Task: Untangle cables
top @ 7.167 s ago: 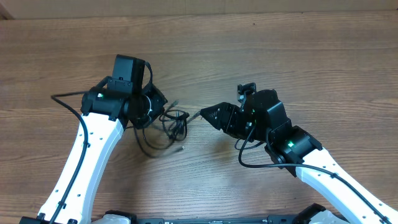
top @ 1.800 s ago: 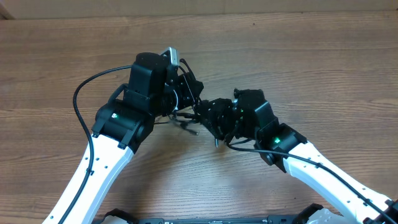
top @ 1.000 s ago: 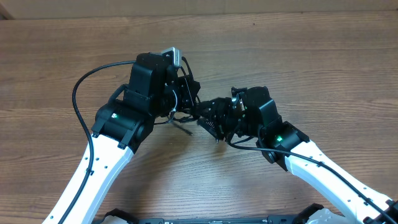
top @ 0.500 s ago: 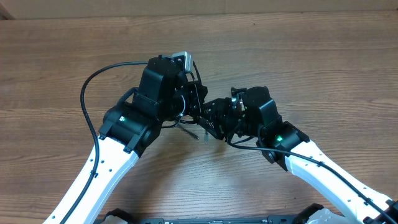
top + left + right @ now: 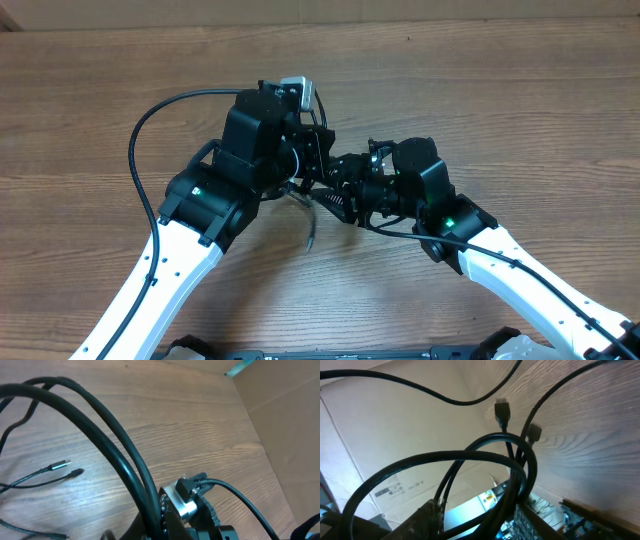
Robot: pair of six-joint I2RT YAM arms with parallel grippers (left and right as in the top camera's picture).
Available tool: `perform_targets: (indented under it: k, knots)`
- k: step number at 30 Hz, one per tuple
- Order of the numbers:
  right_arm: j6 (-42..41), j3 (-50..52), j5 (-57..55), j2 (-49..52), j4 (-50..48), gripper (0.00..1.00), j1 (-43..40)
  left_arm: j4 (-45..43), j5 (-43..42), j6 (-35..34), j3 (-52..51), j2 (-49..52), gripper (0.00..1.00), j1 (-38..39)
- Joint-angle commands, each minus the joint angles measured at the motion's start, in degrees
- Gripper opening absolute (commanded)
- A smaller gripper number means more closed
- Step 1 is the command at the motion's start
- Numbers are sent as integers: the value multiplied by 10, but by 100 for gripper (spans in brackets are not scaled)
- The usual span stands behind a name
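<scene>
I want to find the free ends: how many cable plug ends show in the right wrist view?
2. One small black plug end hangs at upper centre; a second black plug end sits just right of it, lower. Others may be hidden.

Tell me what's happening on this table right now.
Two robot arms are working on a tangle of thin black cables in the middle of the wooden table. The left gripper and right gripper meet at the bundle. One loose end trails toward the front. The left pair of jaws is shut and the right pair is partly open.
</scene>
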State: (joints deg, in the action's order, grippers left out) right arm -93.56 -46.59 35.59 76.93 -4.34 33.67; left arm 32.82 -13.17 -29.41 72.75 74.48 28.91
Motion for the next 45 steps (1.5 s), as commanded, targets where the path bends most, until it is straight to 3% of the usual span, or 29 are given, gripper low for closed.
perform_targets:
  k: [1, 6, 10, 12, 17, 19, 22, 25, 29, 32, 45]
  knots:
    - [-25, -6, 22, -2, -10, 50, 0, -18, 7, 42, 9, -10, 4, 4]
    - [-25, -7, 14, -2, -10, 63, 0, -29, 20, 45, 9, -10, 4, 3]
    - [-23, -6, 5, -2, -10, 81, 0, -33, 20, 63, 9, -12, 4, 2]
    - [-23, -7, 5, -2, -14, 100, 0, -33, 16, 63, 9, -13, 4, -3]
    - [-27, -7, -35, -2, -14, 100, 0, -33, -24, 57, 9, -19, 4, -41]
    - [-78, -6, -37, -2, 6, 94, 0, -32, -45, 31, 9, -20, 4, -62]
    - [-218, -6, -14, -2, 37, 87, 0, -31, -51, 4, 9, -20, 4, -80]
    - [-282, -6, -3, -2, 27, 78, 0, -31, -58, 5, 9, -20, 4, -79]
    - [-282, -7, -10, -2, 18, 79, 0, -27, -85, 7, 9, -20, 4, -78]
    - [-282, -6, -10, -2, 14, 71, 0, -19, -94, 21, 9, -19, 4, -77]
    - [-286, -6, -14, -2, -16, 7, 0, 3, -94, 42, 8, -18, 4, -75]
